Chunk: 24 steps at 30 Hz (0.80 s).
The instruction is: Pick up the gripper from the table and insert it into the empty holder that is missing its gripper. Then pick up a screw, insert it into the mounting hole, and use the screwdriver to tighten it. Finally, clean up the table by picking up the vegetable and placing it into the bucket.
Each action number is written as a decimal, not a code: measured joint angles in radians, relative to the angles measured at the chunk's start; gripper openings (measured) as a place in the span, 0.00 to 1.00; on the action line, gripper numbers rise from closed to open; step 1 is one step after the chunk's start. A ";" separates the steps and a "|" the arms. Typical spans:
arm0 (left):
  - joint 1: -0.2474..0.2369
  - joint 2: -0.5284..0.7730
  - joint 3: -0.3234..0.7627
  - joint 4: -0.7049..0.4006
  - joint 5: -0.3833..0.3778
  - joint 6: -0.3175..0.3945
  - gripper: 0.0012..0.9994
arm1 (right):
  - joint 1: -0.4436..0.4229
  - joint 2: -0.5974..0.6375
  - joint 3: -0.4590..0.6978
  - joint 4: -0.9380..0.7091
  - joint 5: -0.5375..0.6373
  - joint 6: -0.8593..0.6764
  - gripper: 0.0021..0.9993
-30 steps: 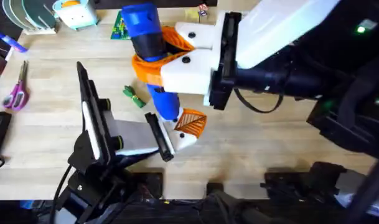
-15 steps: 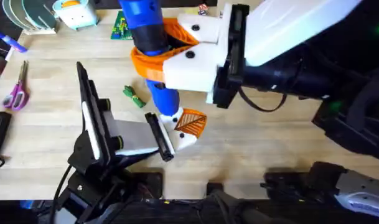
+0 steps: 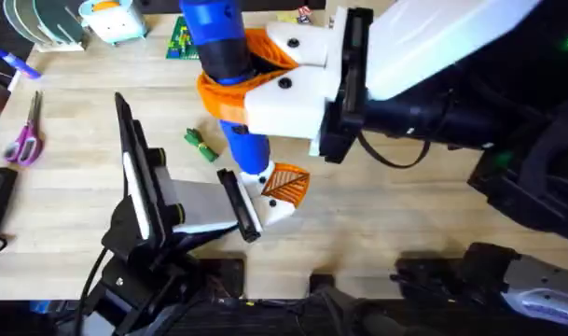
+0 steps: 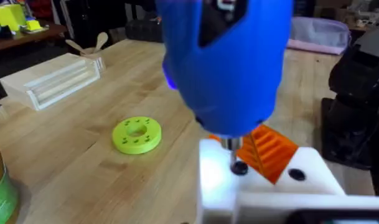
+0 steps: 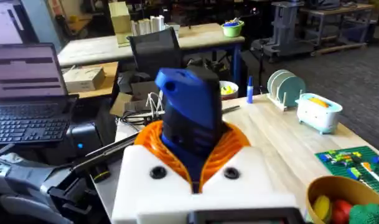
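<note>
Right gripper (image 3: 229,89): white fingers with orange ribbed pads (image 3: 220,105) clamped around the screwdriver (image 3: 229,84), blue, held upright above the tabletop's middle, bit end down. Screwdriver tip, in the left wrist view, sits at a dark screw (image 4: 239,168) on the white part of the ribbed piece. Holder: black finger mount, near the front-middle of the tabletop (image 3: 405,205), carrying the gripper (image 3: 287,183), orange ribbed piece, seated in it. Left gripper (image 3: 239,207): the holder is part of it; cannot tell whether it grips. Vegetable (image 3: 201,145): small, dark green, lying loose left of the screwdriver. Bucket (image 5: 345,199): tan rim, toys inside. Scissors (image 3: 26,135): pink-handled, at the left edge. Lime-green disc (image 4: 136,135): flat on the wood.
</note>
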 joint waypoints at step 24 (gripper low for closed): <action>0.000 0.000 0.000 0.000 0.000 0.000 0.01 | 0.000 -0.003 0.000 -0.063 0.000 -0.004 0.02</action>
